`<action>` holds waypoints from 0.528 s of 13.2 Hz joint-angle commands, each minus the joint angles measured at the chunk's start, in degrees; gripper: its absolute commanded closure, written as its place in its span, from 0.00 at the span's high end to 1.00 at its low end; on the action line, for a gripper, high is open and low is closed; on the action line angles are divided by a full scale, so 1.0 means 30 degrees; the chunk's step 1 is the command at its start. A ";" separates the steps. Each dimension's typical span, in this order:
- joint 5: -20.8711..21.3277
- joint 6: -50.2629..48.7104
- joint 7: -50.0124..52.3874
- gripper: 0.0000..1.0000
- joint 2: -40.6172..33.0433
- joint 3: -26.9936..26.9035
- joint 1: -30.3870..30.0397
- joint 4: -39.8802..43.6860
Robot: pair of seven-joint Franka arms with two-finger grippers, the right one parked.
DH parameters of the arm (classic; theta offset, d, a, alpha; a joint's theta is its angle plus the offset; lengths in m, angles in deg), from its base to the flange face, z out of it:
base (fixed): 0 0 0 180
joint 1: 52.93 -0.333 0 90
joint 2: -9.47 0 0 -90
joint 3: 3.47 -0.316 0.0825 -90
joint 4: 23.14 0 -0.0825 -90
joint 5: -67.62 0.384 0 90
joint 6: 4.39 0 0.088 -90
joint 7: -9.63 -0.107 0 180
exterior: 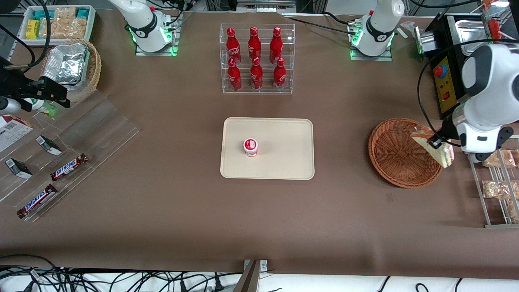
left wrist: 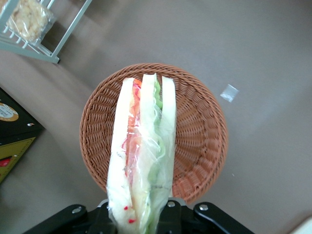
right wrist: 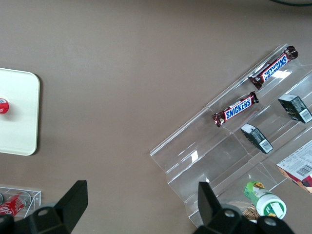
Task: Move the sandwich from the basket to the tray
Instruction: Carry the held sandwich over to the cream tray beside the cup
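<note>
Left wrist view: we are holding the soft, light, clear-wrapped triangular sandwich [left wrist: 141, 156] by its thick end, our left gripper [left wrist: 139, 214] fingers closed gently on it above the round reddish-brown wicker basket [left wrist: 204, 131].

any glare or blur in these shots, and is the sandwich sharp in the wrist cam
Front view: even light, green glow at the arm bases, glare on the foil. Left wrist view: the sandwich, held by the gripper above the basket, is sharp, its wrap shining slightly. Right wrist view: reflections on the clear rack.
</note>
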 commanded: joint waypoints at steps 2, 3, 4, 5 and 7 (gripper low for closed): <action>-0.0640 -0.2409 -0.3589 0.00 0.0298 0.0163 0.0319 0.2443; -0.1221 -0.2617 -0.4528 0.00 0.0298 0.0309 0.0379 0.2942; -0.1720 -0.2648 -0.5175 0.00 0.0327 0.0339 0.0466 0.3324; -0.1899 -0.2649 -0.5588 0.00 0.0356 0.0775 0.0641 0.3386; -0.1929 -0.2590 -0.5738 0.00 0.0415 0.1741 0.0760 0.3386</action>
